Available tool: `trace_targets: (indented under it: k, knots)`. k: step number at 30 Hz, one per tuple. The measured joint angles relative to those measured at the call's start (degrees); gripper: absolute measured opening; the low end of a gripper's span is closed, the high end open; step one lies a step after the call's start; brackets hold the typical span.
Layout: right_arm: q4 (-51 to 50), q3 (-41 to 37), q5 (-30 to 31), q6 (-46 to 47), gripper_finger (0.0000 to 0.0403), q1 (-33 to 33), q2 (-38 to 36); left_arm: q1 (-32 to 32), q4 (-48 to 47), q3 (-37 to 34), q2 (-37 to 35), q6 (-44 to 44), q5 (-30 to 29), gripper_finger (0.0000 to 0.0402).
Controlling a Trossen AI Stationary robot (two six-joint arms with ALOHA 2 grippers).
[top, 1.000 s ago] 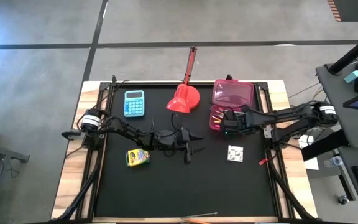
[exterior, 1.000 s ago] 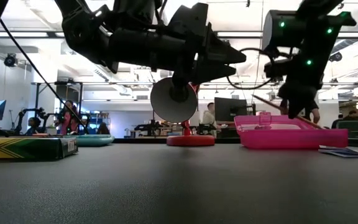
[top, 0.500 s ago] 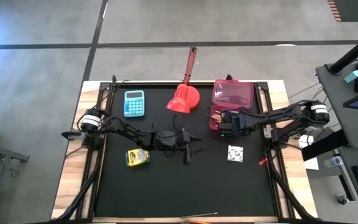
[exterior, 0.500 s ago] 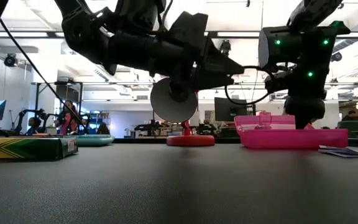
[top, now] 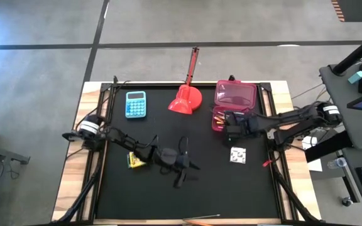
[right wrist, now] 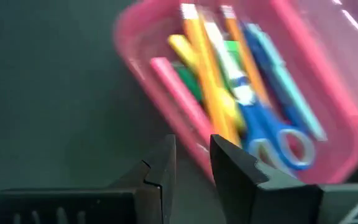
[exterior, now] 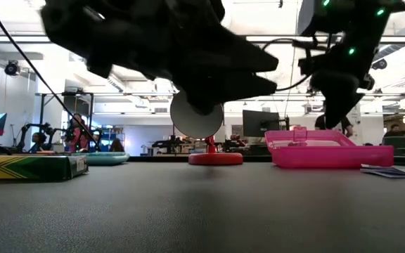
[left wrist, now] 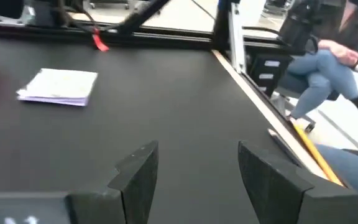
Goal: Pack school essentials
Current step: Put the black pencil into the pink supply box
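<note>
An open pink box [top: 234, 100] stands at the far right of the black mat. It holds several pencils [right wrist: 207, 74] and blue-handled scissors [right wrist: 272, 137]. My right gripper [right wrist: 192, 146] hovers by the box's near end [top: 227, 130], its fingers a little apart and empty. My left gripper [left wrist: 197, 155] is wide open and empty above the mat's middle [top: 184, 174]. The yellow-green crayon box [top: 134, 161] lies flat on the mat, partly under my left arm. The white speckled square [top: 237, 154] lies flat, near the box; it also shows in the left wrist view [left wrist: 58, 87].
A light-blue calculator [top: 136, 104] and a red desk lamp [top: 186, 97] lie at the far side. A small red piece [top: 266, 163] lies at the mat's right rim. An orange pencil [top: 200, 220] lies at the table's near edge. A seated person [left wrist: 328, 56] is beyond the table.
My left gripper has swung toward the table's near edge and turned. My right gripper, which carried a pencil above the pink box, went down at the box and has risen again; the pencil no longer shows at its fingers.
</note>
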Motion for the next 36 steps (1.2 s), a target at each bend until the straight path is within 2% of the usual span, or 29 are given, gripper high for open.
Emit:
trace_targets:
  k: [5,10,14,17,21,26,30,36]
  knots:
    - [5.96,0.02,-0.02,6.38,0.0089,12.13,1.35,-4.64,-1.12,0.03,0.00,-0.12,-5.98,0.0203]
    - [16.92,0.09,0.13,13.29,0.0089,26.16,4.40,-8.18,-1.03,-0.06,0.00,-4.34,-6.63,0.0203]
    - [23.94,1.54,0.50,18.20,0.0089,35.14,8.99,-10.97,-1.02,-0.22,0.00,-7.17,-7.91,0.0203]
    - [24.36,5.58,1.84,21.19,0.0089,39.78,14.74,-13.26,-0.96,-0.28,0.00,-7.56,-9.71,0.0203]
    - [23.42,13.37,1.92,20.48,0.0089,42.77,23.49,-16.39,-0.77,-0.28,0.00,-8.80,-13.00,0.0203]
    - [21.51,24.19,1.84,15.30,0.0089,44.23,32.49,-19.91,-0.50,-0.25,0.00,-10.56,-16.27,0.0203]
    - [17.50,32.21,1.62,15.19,0.0089,44.71,36.94,-22.52,-0.43,-0.25,-0.02,-12.09,-18.49,0.0203]
    - [17.46,40.85,1.55,13.72,0.0089,45.68,42.42,-26.47,-0.18,-0.23,-0.02,-12.20,-22.21,0.0203]
